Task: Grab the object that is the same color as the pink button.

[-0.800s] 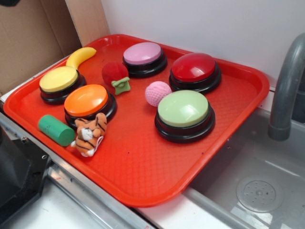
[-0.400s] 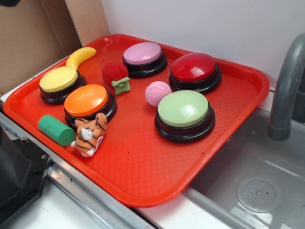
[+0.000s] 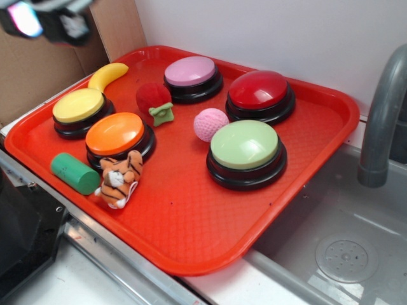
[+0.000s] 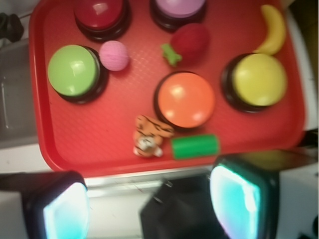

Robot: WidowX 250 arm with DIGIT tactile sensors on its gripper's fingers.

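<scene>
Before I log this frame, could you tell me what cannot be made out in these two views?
- Gripper: exterior view, cut off by the top edge and blurred.
- Pink button: wrist view, upper part cut off by the top edge.
- Pink ball: wrist view, dimples lost to blur.
- Faucet: exterior view, cut off at the right edge.

White wall (image 3: 267, 32) behind, plain, evenly lit. Brown cardboard panel (image 3: 38, 70) leans at the back left corner. Grey metal sink basin (image 3: 343, 235) on the right, round drain (image 3: 346, 257) in its floor. Grey curved tap (image 3: 381, 127) rises at the sink's right edge. Pale countertop (image 3: 76, 279) with a metal rim along the front left.
</scene>
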